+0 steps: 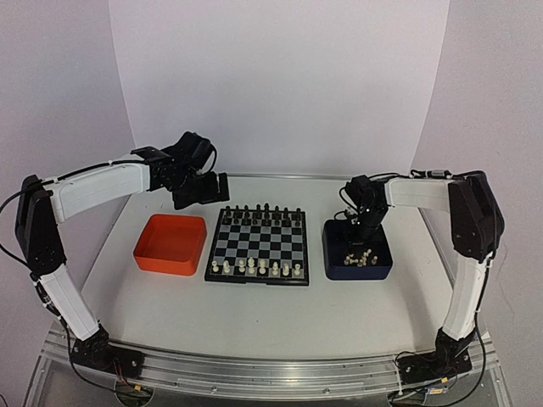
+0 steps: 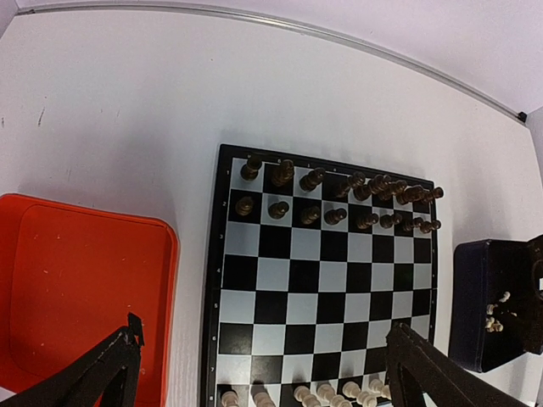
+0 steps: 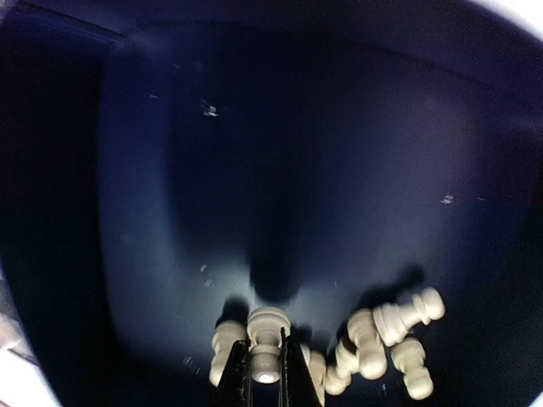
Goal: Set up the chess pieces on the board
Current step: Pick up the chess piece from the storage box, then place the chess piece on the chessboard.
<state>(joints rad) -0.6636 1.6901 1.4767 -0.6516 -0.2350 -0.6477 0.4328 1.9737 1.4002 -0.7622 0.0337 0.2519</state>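
Right arm (image 1: 416, 193) reaches down into the dark blue tray (image 1: 338, 254), which sits on the table (image 1: 254, 318) just right of the board (image 1: 258, 242).

State of the right jaws: together, clamped on one cream chess piece (image 3: 265, 332). In the wrist view it stands roughly upright between the two fingertips, its wide base just beyond them. Cannot tell whether its base is on the tray floor or lifted off it.

Loose chess pieces (image 3: 366, 341) lie on their sides in a cluster on both sides of the clamped one, several touching each other. From above, the cluster sits in the near half of the tray.

Left arm (image 1: 97, 186) is held up above the table, its wrist over the gap between the orange tray (image 1: 170, 246) and the far-left corner of the board.

State of the left jaws: wide apart, nothing between them. Their fingertips (image 2: 119, 356) frame the board from above.

Board: middle of the table, orange tray at its left, dark blue tray at its right, a narrow gap on each side. Black pieces (image 1: 265, 212) stand in the two far rows. A row of cream pieces (image 1: 254, 268) stands upright along the nearest row.
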